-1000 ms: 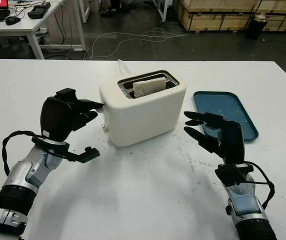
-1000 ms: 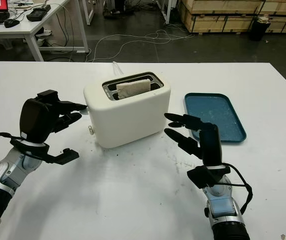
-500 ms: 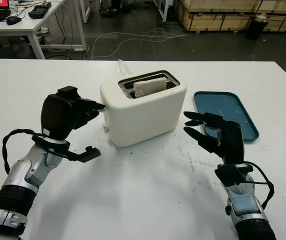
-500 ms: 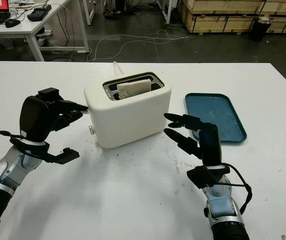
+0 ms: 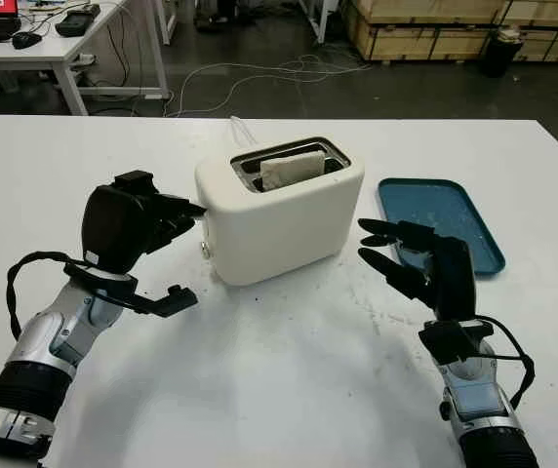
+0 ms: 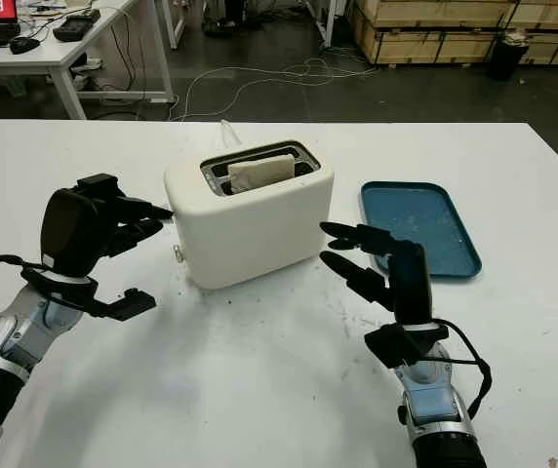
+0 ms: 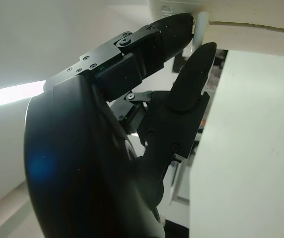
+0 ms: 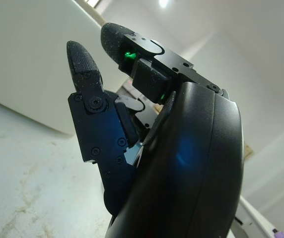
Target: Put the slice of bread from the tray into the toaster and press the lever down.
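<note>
The left hand (image 5: 128, 226), holding nothing, has its fingertips (image 7: 194, 27) at the lever (image 7: 200, 26) on the toaster (image 5: 279, 219). The bread (image 5: 292, 169) sits in a slot. A glancing push might slide the toaster. Beyond it the right hand (image 5: 425, 263) hovers open, the tray (image 5: 440, 219) behind.

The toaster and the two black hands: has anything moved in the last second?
Hardly. The left hand edged slightly toward the toaster's end, its fingertips at the white lever. The bread stayed in the slot, the right hand stayed open beside the toaster, and the blue tray stayed put.
</note>
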Motion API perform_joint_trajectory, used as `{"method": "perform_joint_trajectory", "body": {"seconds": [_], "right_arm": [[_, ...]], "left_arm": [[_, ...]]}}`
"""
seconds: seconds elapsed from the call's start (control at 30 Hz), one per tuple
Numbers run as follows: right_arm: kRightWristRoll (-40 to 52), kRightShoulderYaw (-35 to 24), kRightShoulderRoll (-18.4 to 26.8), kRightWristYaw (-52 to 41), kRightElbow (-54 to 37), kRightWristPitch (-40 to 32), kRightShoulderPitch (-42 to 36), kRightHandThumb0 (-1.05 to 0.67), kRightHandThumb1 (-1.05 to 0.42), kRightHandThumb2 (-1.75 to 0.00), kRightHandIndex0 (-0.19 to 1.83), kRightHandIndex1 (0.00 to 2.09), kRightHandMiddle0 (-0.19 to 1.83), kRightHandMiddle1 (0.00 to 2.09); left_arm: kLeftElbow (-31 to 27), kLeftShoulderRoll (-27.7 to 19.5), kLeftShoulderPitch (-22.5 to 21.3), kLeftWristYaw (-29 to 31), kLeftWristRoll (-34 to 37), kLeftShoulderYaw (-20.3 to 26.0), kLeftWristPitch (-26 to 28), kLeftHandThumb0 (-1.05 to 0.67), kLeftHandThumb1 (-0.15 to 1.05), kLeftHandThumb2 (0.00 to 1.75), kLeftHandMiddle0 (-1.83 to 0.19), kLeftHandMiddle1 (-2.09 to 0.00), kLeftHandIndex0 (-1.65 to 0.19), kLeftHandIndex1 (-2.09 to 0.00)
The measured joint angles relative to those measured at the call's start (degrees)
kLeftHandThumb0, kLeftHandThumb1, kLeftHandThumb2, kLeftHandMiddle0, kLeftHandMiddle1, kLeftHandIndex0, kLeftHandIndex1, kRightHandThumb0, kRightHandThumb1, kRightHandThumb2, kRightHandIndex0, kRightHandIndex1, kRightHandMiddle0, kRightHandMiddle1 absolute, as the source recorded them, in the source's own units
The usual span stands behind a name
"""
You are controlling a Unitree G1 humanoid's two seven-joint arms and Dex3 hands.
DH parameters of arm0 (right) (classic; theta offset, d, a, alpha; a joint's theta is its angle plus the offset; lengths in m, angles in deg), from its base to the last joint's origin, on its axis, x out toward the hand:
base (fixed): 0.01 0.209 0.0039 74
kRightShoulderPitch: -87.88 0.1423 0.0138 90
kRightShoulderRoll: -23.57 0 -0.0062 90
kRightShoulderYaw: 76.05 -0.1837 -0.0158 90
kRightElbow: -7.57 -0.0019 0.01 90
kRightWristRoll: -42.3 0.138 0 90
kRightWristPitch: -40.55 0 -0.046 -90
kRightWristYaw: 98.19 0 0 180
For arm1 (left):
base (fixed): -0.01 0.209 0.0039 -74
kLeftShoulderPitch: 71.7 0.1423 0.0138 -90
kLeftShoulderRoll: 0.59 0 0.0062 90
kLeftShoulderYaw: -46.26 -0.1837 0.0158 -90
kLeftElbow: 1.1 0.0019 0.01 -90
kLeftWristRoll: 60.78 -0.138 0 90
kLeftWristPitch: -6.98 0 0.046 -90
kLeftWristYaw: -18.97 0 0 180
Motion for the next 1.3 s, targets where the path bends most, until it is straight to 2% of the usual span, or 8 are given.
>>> {"method": "perform_joint_trajectory", "body": {"seconds": [0.27, 0.37, 0.5, 0.63, 0.77, 1.03, 1.3], "right_arm": [[0.0, 0.0, 0.0, -1.0, 0.7, 1.2, 0.0, -0.42, -0.80, 0.00, 0.90, 0.74, 1.10, 0.00], [0.0, 0.0, 0.0, -1.0, 1.4, 1.4, 0.0, -0.40, -0.80, 0.00, 0.90, 0.74, 1.10, 0.00], [0.0, 0.0, 0.0, -1.2, 1.4, 1.4, 0.0, -0.41, -0.80, 0.00, 0.90, 0.73, 1.10, 0.00], [0.0, 0.0, 0.0, -1.6, 1.4, 1.5, 0.0, -0.40, -0.80, 0.00, 0.91, 0.72, 1.10, 0.00], [0.0, 0.0, 0.0, -1.7, 1.4, 1.5, 0.0, -0.40, -0.80, 0.00, 0.91, 0.72, 1.10, 0.00], [0.0, 0.0, 0.0, -1.8, 1.4, 1.8, 0.0, -0.41, -0.80, 0.00, 0.91, 0.72, 1.10, 0.00], [0.0, 0.0, 0.0, -2.0, 1.4, 2.4, 0.0, -0.41, -0.79, 0.00, 0.92, 0.71, 1.11, 0.00]], "left_arm": [[-6.4, -2.4, 0.4, 11.5, 2.0, 0.4, 3.4, -0.25, 0.78, 0.01, -0.88, -1.45, -1.28, -0.11], [-8.1, -3.4, 0.4, 15.2, 2.4, 0.5, 3.7, -0.26, 0.77, 0.00, -0.92, -1.44, -1.28, -0.12], [-10.4, -4.3, 0.2, 20.3, 4.0, 0.8, 4.4, -0.29, 0.75, 0.00, -0.91, -1.52, -1.29, -0.12], [-12.6, -5.0, 0.2, 24.0, 4.1, 0.9, 4.9, -0.28, 0.71, 0.00, -0.93, -1.49, -1.31, -0.12], [-13.4, -5.7, -0.2, 26.3, 4.1, 0.9, 4.7, -0.25, 0.68, 0.00, -0.96, -1.45, -1.32, -0.12], [-12.0, -7.3, -3.3, 29.5, 3.7, -0.4, 3.5, -0.24, 0.67, 0.01, -0.91, -1.50, -1.33, -0.10], [-7.3, -8.7, -7.7, 27.9, 0.1, -1.6, 1.6, -0.28, 0.71, 0.01, -0.93, -1.41, -1.33, -0.09]]}}
